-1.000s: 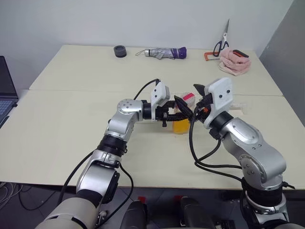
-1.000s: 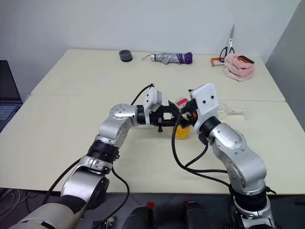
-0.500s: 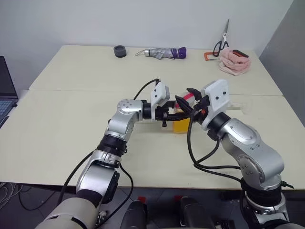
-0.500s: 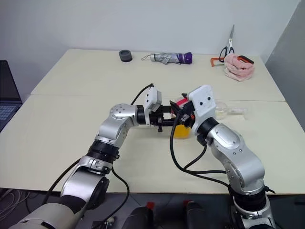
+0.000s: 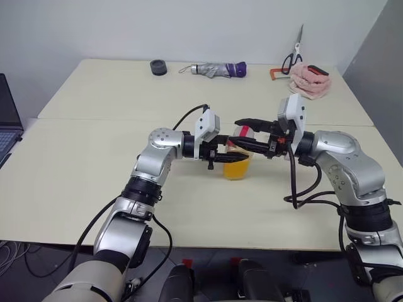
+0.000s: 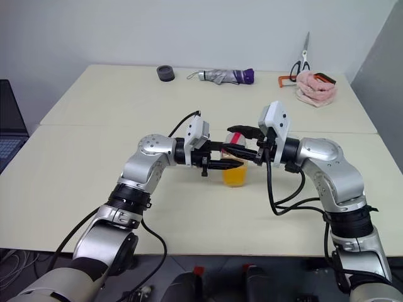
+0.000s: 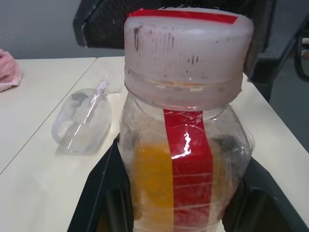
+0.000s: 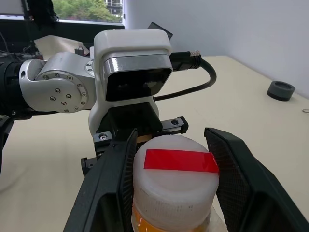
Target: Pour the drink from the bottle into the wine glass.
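While one bottle stands, one wine glass lies.

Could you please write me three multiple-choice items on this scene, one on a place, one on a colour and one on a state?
1. Where does the pink cloth lie?
A. Beside the laptop
B. At the far right corner of the table, by the scissors
C. Under the bottle

2. What colour is the drink in the bottle?
A. Orange-yellow
B. Dark green
C. Clear blue

3. How is the wine glass placed?
A. Upright and filled
B. Upside down on its rim
C. Lying on its side, empty

Answers:
1. B, as the head views show the cloth next to the scissors at the far right.
2. A, as the liquid shows orange-yellow through the clear plastic.
3. C, as the left wrist view shows the glass tipped over on the table behind the bottle.
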`<state>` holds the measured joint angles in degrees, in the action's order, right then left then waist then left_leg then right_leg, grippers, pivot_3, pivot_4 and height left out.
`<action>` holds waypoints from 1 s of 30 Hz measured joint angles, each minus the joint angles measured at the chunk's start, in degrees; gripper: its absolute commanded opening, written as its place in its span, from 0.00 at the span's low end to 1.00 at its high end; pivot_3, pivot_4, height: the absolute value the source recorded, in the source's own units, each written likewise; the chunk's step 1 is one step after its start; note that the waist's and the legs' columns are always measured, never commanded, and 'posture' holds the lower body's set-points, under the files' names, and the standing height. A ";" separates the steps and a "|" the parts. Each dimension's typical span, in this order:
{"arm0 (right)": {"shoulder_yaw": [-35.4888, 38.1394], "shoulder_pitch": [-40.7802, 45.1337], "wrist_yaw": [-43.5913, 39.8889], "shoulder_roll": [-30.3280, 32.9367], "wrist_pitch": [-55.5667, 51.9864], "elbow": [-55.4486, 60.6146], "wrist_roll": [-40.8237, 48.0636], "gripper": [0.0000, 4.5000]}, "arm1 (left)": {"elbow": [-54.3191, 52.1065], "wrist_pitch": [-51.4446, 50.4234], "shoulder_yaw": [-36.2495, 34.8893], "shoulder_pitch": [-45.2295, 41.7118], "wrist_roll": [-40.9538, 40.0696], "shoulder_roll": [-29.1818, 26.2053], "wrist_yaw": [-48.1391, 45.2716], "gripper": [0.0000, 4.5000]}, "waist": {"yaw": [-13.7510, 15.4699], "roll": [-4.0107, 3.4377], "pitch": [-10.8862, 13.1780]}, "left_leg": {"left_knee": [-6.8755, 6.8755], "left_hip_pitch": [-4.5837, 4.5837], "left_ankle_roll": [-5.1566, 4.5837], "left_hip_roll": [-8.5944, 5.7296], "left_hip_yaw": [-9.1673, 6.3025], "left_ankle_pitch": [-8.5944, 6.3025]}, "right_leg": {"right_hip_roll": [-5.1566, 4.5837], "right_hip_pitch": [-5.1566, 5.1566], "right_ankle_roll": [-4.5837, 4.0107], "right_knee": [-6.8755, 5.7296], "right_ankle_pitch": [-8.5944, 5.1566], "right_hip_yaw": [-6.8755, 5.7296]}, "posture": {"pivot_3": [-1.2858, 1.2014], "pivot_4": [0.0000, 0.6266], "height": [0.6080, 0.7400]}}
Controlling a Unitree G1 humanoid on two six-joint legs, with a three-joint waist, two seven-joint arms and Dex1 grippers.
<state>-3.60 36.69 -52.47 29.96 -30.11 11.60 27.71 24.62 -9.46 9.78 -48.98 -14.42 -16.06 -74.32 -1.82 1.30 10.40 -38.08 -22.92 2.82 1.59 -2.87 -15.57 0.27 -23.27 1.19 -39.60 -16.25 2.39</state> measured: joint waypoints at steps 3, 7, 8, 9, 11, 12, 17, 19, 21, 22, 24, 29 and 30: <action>0.03 -0.37 1.30 -1.53 -0.18 -0.09 0.09 0.80 | -1.33 -0.17 -0.02 0.00 -0.06 0.17 0.16 0.39 | 0.04 0.00 0.00 | 0.00 -0.01 0.00 -0.03 0.01 0.00 | -0.08 0.00 0.00 0.01 0.00 0.00 | 0.52 0.24 1.00; 0.22 -2.16 3.42 -1.99 -0.22 1.19 0.10 1.00 | -2.63 -0.20 -0.02 0.02 -0.32 0.30 0.19 0.39 | 0.08 0.00 0.00 | -0.01 -0.01 0.01 -0.05 0.02 0.00 | -0.09 0.00 0.00 0.01 0.00 0.01 | 0.52 0.24 1.00; 0.22 -2.48 3.79 -2.03 -0.22 1.49 0.11 1.00 | -2.63 -0.22 -0.02 0.03 -0.32 0.22 0.23 0.39 | 0.08 0.00 0.00 | -0.01 -0.01 0.01 -0.04 0.01 0.00 | -0.09 0.00 0.00 0.00 0.00 0.01 | 0.52 0.24 1.00; 0.30 -2.72 4.19 -2.02 -0.24 2.02 0.19 1.00 | -2.63 -0.22 -0.02 0.03 -0.32 0.17 0.34 0.39 | 0.07 -0.01 0.00 | -0.01 0.00 0.01 -0.05 0.02 0.00 | -0.09 0.00 0.00 0.00 0.00 0.01 | 0.52 0.24 1.00; 0.77 -3.26 4.91 -1.90 -0.44 3.66 0.61 1.00 | -2.62 -0.22 -0.02 0.03 -0.32 0.16 0.53 0.39 | 0.05 -0.01 0.00 | -0.01 0.00 0.00 -0.04 0.01 0.00 | -0.08 0.00 0.00 0.00 0.00 0.01 | 0.52 0.24 1.00; 1.09 -3.72 5.20 -1.77 -0.67 4.75 0.79 1.00 | -2.62 -0.22 -0.02 0.03 -0.32 0.16 0.55 0.39 | 0.06 0.00 0.00 | -0.01 0.00 0.00 -0.04 0.01 0.00 | -0.08 0.00 0.00 0.00 0.00 0.00 | 0.52 0.24 1.00; 3.13 -6.12 7.71 -0.49 -3.42 11.76 2.89 1.00 | -2.50 -0.21 -0.02 0.04 -0.32 0.07 0.76 0.39 | 0.09 0.00 0.00 | -0.01 -0.01 0.00 -0.04 0.00 0.00 | -0.08 0.00 0.00 0.01 0.00 0.00 | 0.52 0.24 1.00; 3.44 -8.39 9.74 0.21 -4.53 15.83 2.94 1.00 | -2.23 -0.21 -0.04 0.04 -0.30 0.02 1.06 0.39 | 0.11 0.00 0.00 | -0.01 -0.01 0.00 -0.04 0.00 0.00 | -0.08 0.00 0.00 0.01 0.00 0.00 | 0.52 0.24 1.00; 3.47 -10.04 12.83 -0.07 -4.99 18.72 2.19 1.00 | -1.95 -0.21 -0.03 0.04 -0.30 0.00 1.17 0.39 | 0.07 0.00 0.00 | -0.01 0.00 0.00 -0.05 0.02 0.00 | -0.08 0.00 0.01 0.00 0.00 0.02 | 0.52 0.24 1.00; 3.36 -10.69 14.69 -0.71 -5.04 20.15 1.38 1.00 | -1.84 -0.20 -0.04 0.04 -0.30 0.00 1.20 0.39 | 0.03 0.00 0.00 | -0.02 0.00 0.00 -0.04 0.02 0.00 | -0.06 0.00 0.01 -0.02 0.00 0.02 | 0.52 0.24 1.00; 2.67 -11.00 19.10 -2.65 -5.04 21.60 -1.04 1.00 | -1.76 -0.20 -0.04 0.04 -0.30 0.09 1.22 0.39 | -0.04 -0.01 0.00 | -0.02 0.02 0.01 -0.03 0.02 0.01 | -0.04 0.00 0.01 -0.05 -0.01 0.04 | 0.52 0.24 1.00; 1.67 -11.48 26.43 -6.62 -4.62 22.24 -5.24 1.00 | -1.74 -0.20 -0.04 0.05 -0.30 0.10 1.24 0.39 | 0.01 0.00 0.00 | -0.03 0.02 0.02 -0.03 0.02 0.01 | -0.03 0.00 0.01 -0.06 -0.01 0.03 | 0.52 0.24 1.00; 1.67 -11.48 27.22 -7.08 -4.62 22.24 -5.69 1.00 | -1.74 -0.20 -0.04 0.05 -0.30 0.10 1.24 0.39 | 0.01 -0.01 0.00 | -0.03 0.02 0.02 -0.03 0.02 0.01 | -0.03 0.00 0.01 -0.06 -0.01 0.03 | 0.52 0.24 1.00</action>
<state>-1.93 25.21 -25.25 22.88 -34.73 33.84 22.02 22.88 -9.66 9.75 -48.93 -14.72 -15.96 -73.08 -1.80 1.29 10.40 -38.10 -22.90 2.83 1.55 -2.85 -15.56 0.24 -23.27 1.20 -39.66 -16.26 2.42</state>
